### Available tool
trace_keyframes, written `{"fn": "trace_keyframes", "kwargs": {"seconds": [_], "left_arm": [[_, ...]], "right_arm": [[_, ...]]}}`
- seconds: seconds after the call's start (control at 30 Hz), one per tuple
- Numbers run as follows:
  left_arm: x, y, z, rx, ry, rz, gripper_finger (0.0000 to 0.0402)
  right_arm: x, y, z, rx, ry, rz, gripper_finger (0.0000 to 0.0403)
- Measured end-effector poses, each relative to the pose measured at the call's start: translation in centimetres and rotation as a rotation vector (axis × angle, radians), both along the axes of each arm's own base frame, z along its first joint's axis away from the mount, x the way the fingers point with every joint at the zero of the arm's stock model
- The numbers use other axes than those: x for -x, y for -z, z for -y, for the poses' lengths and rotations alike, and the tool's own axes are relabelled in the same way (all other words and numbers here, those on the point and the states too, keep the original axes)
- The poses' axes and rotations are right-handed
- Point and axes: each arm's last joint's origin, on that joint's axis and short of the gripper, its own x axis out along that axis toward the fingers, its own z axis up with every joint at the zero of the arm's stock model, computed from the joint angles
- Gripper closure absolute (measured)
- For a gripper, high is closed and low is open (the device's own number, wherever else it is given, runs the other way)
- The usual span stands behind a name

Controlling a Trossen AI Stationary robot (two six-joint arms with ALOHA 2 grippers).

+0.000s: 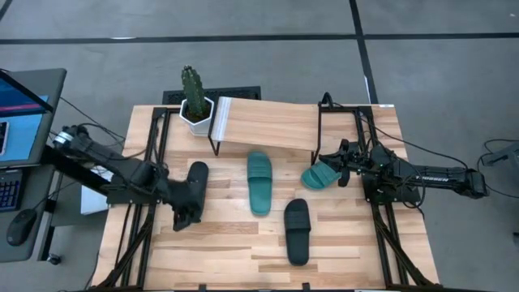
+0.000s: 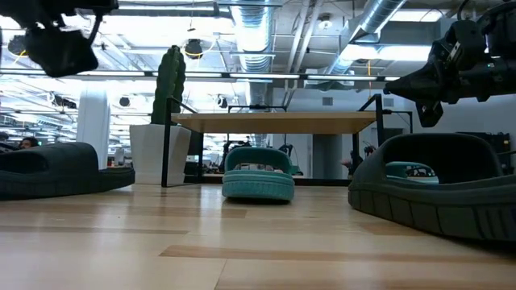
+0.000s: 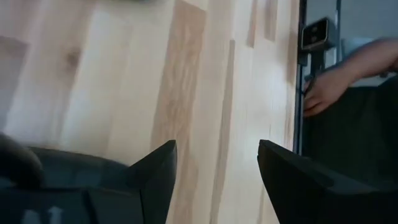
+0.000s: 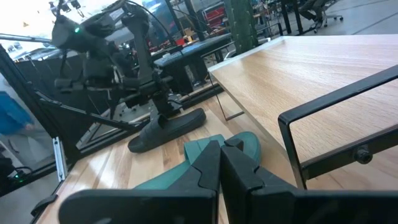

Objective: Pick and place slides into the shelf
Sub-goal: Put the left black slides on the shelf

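Note:
My right gripper (image 1: pixel 336 169) is shut and empty above a teal slide (image 1: pixel 319 175) just off the near right corner of the shelf (image 1: pixel 263 123), a tilted light-wood board on a black frame. A second teal slide (image 1: pixel 259 182) lies sole-down on the table in front of the shelf. One black slide (image 1: pixel 297 231) lies nearer the front. Another black slide (image 1: pixel 197 174) lies at the left. My left gripper (image 1: pixel 188 215) is open and empty, raised above the table by that slide's near end; in its wrist view (image 3: pixel 217 174) only bare planks show between the fingers. My right gripper comes in over the teal slide (image 4: pixel 245 144) nearly level from the table's right side, its two fingers (image 4: pixel 208 163) closed together. The fingers do not touch the slide, which lies on the table below them. In the high view the slide looks tilted.
A white pot with a cactus (image 1: pixel 195 109) stands at the shelf's left end. The shelf's black frame bar (image 4: pixel 336 106) is close beside my right gripper. A person's hand (image 3: pixel 323 93) shows beyond the table's edge. Bare planks lie at the front left (image 1: pixel 211 251).

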Motion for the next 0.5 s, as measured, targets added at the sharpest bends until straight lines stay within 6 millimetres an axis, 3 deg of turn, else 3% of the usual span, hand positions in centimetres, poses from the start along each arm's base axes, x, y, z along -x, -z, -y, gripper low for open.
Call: {"fn": "trace_keyframes", "kwargs": {"seconds": [0.5], "left_arm": [[0.3, 4.4, 2.5, -0.278, 0.021, -0.275, 0.0189]], "right_arm": [[0.0, 0.0, 0.0, 0.000, 0.000, 0.000, 0.0403]]}}
